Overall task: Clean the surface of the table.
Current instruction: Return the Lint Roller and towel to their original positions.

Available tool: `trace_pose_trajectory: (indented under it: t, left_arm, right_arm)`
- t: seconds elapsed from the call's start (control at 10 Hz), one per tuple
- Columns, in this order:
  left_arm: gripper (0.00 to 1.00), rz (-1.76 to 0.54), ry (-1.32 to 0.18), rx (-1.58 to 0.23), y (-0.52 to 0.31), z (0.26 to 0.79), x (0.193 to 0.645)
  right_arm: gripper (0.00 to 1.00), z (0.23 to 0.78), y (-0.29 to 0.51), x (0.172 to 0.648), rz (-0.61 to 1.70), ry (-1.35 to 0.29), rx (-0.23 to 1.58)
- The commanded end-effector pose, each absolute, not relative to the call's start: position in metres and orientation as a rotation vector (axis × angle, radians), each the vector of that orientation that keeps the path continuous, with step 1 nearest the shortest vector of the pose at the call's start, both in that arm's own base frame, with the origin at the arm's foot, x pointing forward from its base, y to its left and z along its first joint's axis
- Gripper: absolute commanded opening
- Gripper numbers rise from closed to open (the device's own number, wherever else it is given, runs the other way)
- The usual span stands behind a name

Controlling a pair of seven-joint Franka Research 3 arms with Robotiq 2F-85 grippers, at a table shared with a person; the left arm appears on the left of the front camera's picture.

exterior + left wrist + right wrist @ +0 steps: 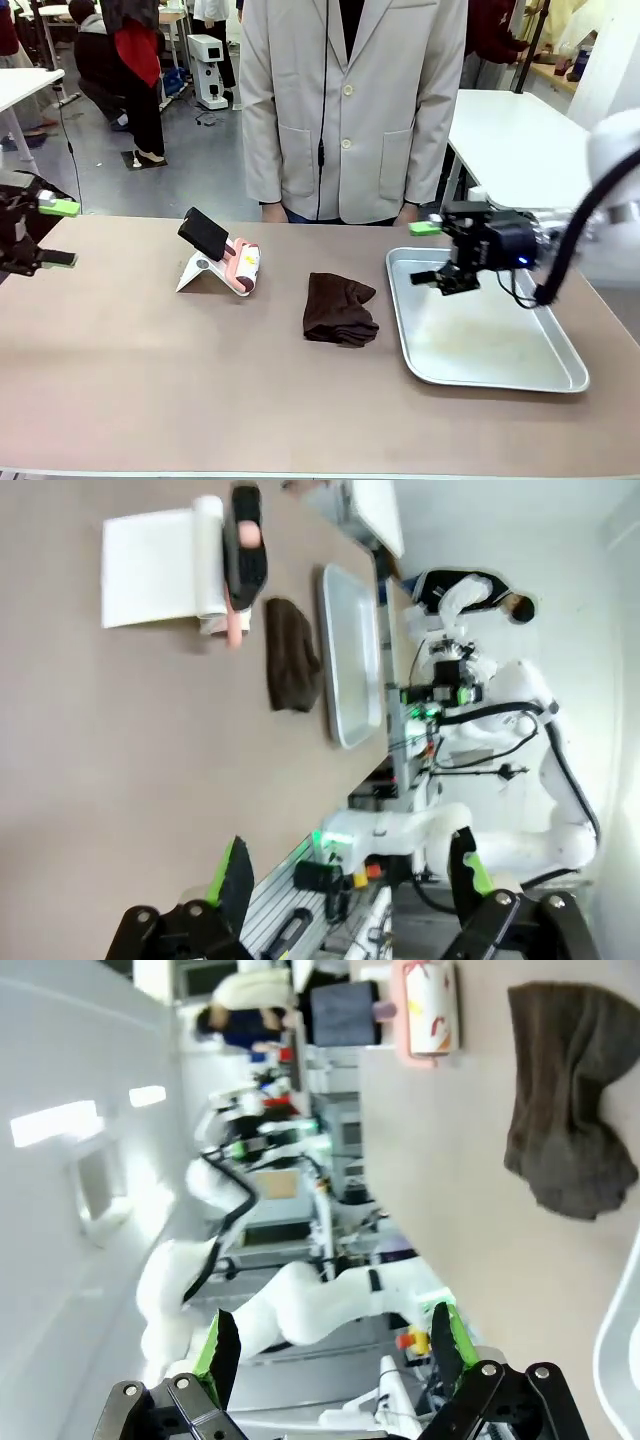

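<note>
The brownish-taupe table point(180, 380) carries a crumpled dark brown cloth point(340, 310) near its middle. My left gripper point(62, 233) hovers open at the table's far left edge, nothing between its green-padded fingers. Over the far left corner of the tray, my right gripper point(425, 253) is also open and empty, pointing left toward the cloth. The left wrist view shows the open left gripper point(350, 870), the table point(120, 780) and the cloth point(290, 655) far off. Beyond the open right gripper point(332, 1345), the right wrist view shows the cloth point(570, 1100) lying on the table point(470, 1210).
A silver metal tray point(560, 375) lies empty on the right side of the table. A pink-and-white lint roller with a black head point(204, 234) and a loose white sheet sits left of the cloth. A person in a pale coat point(350, 110) stands at the far edge.
</note>
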State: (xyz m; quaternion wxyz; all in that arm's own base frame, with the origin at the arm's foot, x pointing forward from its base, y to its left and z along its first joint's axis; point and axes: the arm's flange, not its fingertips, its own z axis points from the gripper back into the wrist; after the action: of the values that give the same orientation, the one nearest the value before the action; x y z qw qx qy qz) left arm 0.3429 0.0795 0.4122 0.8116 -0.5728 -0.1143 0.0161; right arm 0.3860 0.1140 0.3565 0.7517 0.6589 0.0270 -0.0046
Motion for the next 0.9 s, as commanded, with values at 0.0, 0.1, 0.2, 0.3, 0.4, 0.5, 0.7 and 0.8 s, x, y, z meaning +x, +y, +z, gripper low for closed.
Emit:
trace_pose_trajectory:
  t: [0.0, 0.1, 0.2, 0.3, 0.4, 0.5, 0.7, 0.8]
  left_arm:
    - [1.0, 0.035, -0.345, -1.362, 0.104, 0.383, 0.354]
    - [1.0, 0.022, -0.4, -1.413, 0.117, 0.371, 0.358]
    - [1.0, 0.047, -0.455, -1.443, 0.127, 0.362, 0.365]
    - [1.0, 0.059, -0.506, -1.465, 0.129, 0.356, 0.376]
    - [1.0, 0.041, -0.542, -1.491, 0.129, 0.352, 0.387]
    - [1.0, 0.042, -0.529, -1.478, 0.125, 0.349, 0.399]
    - [1.0, 0.071, -0.461, -1.414, 0.112, 0.35, 0.418]
    - [1.0, 0.079, -0.388, -1.385, 0.108, 0.351, 0.423]
  right_arm:
    - [1.0, 0.344, 0.065, 0.38, -0.054, -0.008, 1.508]
    - [1.0, 0.342, 0.04, 0.378, -0.109, -0.058, 1.513]
    - [1.0, 0.342, 0.014, 0.375, -0.158, -0.094, 1.512]
    - [1.0, 0.347, -0.012, 0.369, -0.202, -0.122, 1.504]
    - [1.0, 0.353, -0.028, 0.361, -0.234, -0.158, 1.497]
    - [1.0, 0.357, -0.037, 0.355, -0.25, -0.186, 1.492]
    - [1.0, 0.353, -0.038, 0.356, -0.284, -0.237, 1.484]
    - [1.0, 0.351, -0.054, 0.375, -0.263, -0.201, 1.492]
